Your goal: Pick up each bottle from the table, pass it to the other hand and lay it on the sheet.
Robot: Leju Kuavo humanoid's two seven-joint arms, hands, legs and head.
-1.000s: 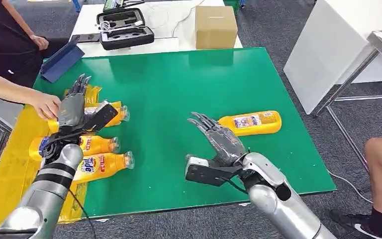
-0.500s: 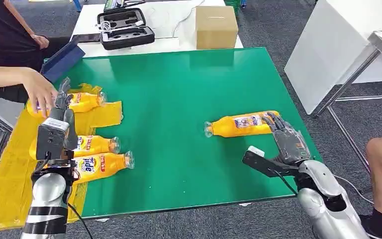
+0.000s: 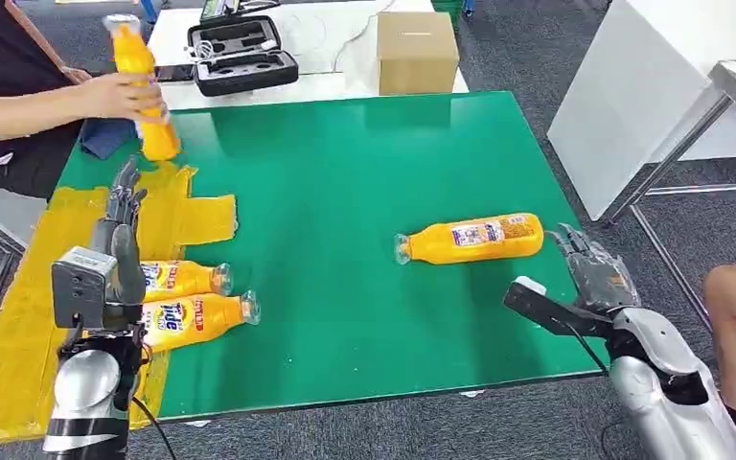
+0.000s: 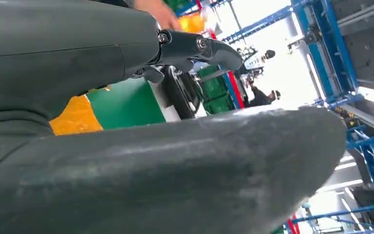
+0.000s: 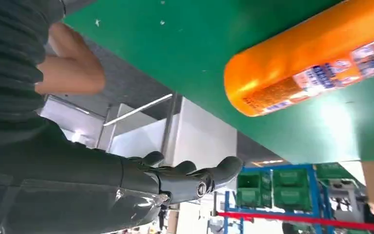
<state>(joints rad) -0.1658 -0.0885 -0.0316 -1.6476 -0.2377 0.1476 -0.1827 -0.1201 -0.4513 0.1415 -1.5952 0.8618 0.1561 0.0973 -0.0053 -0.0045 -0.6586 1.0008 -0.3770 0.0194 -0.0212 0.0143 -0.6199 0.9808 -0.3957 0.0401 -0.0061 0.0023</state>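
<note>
We see right hand (image 3: 594,273) fingers (image 3: 575,244) spread, nothing in them, at the right edge of the green tabletop (image 3: 345,192), just beside the base end of the lone bottle (image 3: 470,238) but not touching. Right wrist view: fingers (image 5: 185,178) loosely extended off the table edge, bottle base (image 5: 311,63) apart from them. That bottle lies on its side on bare green, right of center, cap pointing left.

Left hand (image 3: 120,240) raised over the left edge w/ fingers (image 3: 125,187) pointing forward, apart, holding nothing. Left wrist view mostly shows its thumb (image 4: 175,165) and one dark finger (image 4: 199,48).

Yellow sheet (image 3: 19,287) runs along the left edge, partly hanging off the table. Two bottles on it near the front-left corner, side by side, caps to the right: bottle A (image 3: 184,279) farther back, bottle B (image 3: 201,314) nearer us; caps reach past the sheet onto green.

A person's hand (image 3: 120,96) at the back-left corner holds a fourth bottle (image 3: 144,91) upright in the air, above the table.

Behind the back edge, on a white table: black case (image 3: 240,57), cardboard box (image 3: 417,50).
</note>
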